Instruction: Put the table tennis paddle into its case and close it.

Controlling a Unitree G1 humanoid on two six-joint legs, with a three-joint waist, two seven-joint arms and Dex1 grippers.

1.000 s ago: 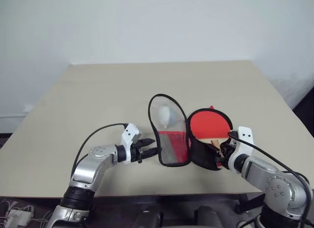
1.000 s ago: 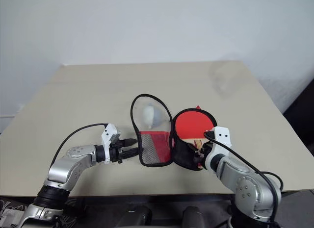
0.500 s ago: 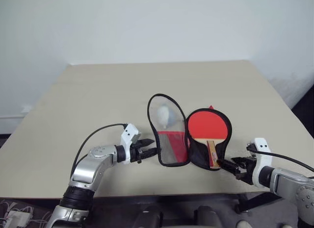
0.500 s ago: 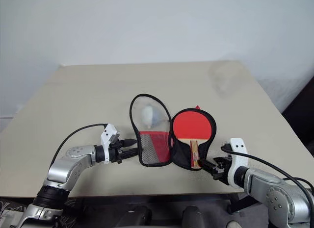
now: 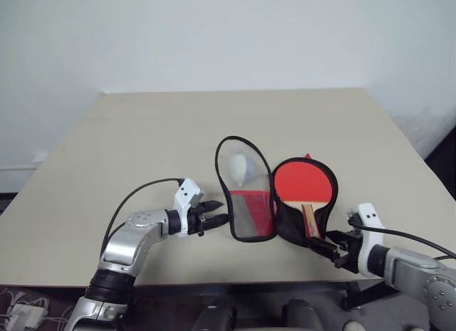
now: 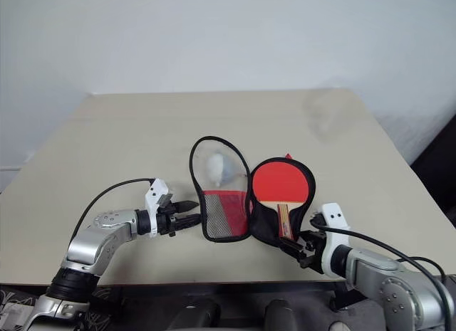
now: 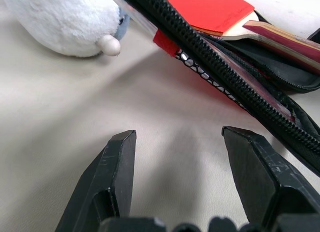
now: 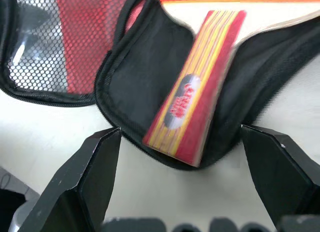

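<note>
The right pincer (image 5: pixel 333 247) hangs with its fingers spread wide and nothing between them, just off the handle end of the case (image 5: pixel 276 203), at the near edge of the surface (image 5: pixel 142 146). Its wrist view looks straight at the striped end of the paddle's handle, lying in the black lining. That fits a hand that is clear of the paddle.

The left pincer (image 5: pixel 216 221) is also parted and empty, low over the surface just beside the case's mesh half. It looks placed to catch that half's zip edge and fold it over, which I judge to be the step at hand.

The table tennis paddle (image 5: pixel 305 185) lies flat in the case's right half, red face up, handle toward the robot. The mesh half stands tilted up from the hinge, so the case is open and unzipped. Behind that raised half, touching or nearly touching it, sits a small white soft lump (image 5: pixel 241 170); it could get in the way of nothing much, being outside the fold.

The surface is a plain beige top, bare beyond the case. A pale wall (image 5: pixel 228 39) rises behind it.
</note>
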